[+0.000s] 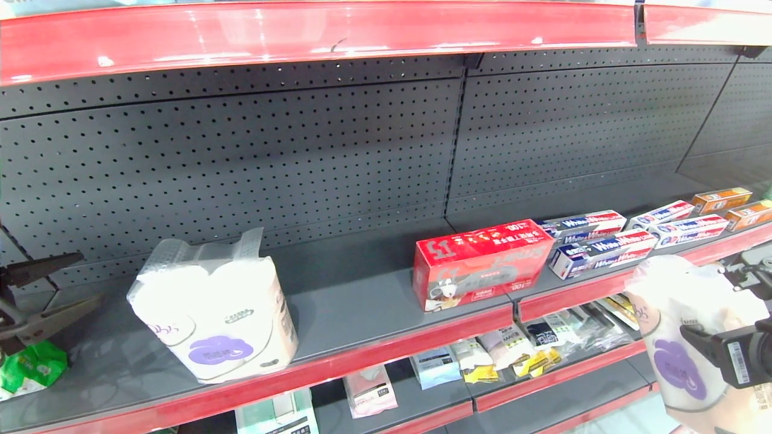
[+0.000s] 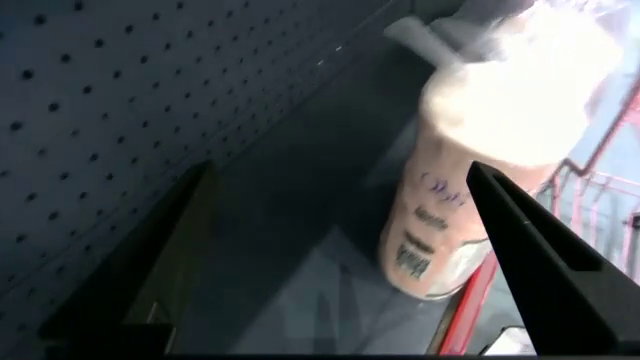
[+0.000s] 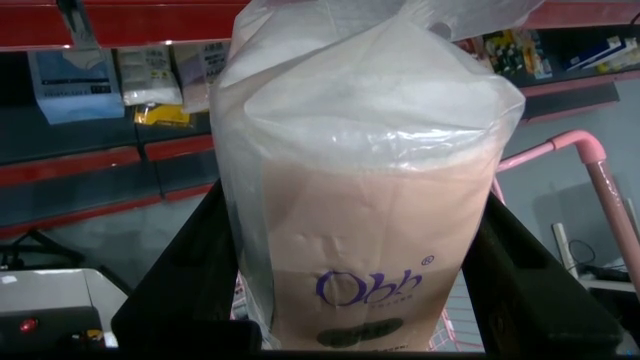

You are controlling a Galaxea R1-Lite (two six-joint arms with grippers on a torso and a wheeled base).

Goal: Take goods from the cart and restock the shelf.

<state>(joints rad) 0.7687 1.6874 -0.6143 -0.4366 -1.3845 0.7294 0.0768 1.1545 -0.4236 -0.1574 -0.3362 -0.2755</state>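
Observation:
A plastic-wrapped pack of toilet rolls (image 1: 212,318) with a purple mark stands on the grey shelf board (image 1: 356,301), left of centre. My left gripper (image 1: 45,295) is at the shelf's far left, open and holding nothing; in its wrist view the pack on the shelf (image 2: 470,190) lies ahead of the spread fingers (image 2: 530,250). A second, similar pack (image 1: 678,337) hangs in front of the shelf at the lower right, below the board's red front edge. My right gripper (image 1: 702,346) is shut on this second pack (image 3: 360,200), one black finger (image 3: 180,270) on each side.
A red box (image 1: 479,262) lies on the shelf right of centre, then toothpaste boxes (image 1: 600,241) and orange boxes (image 1: 721,199) farther right. A green packet (image 1: 30,367) lies below my left gripper. Small packets (image 1: 482,355) fill the lower shelf. The pink cart frame (image 3: 600,180) is nearby.

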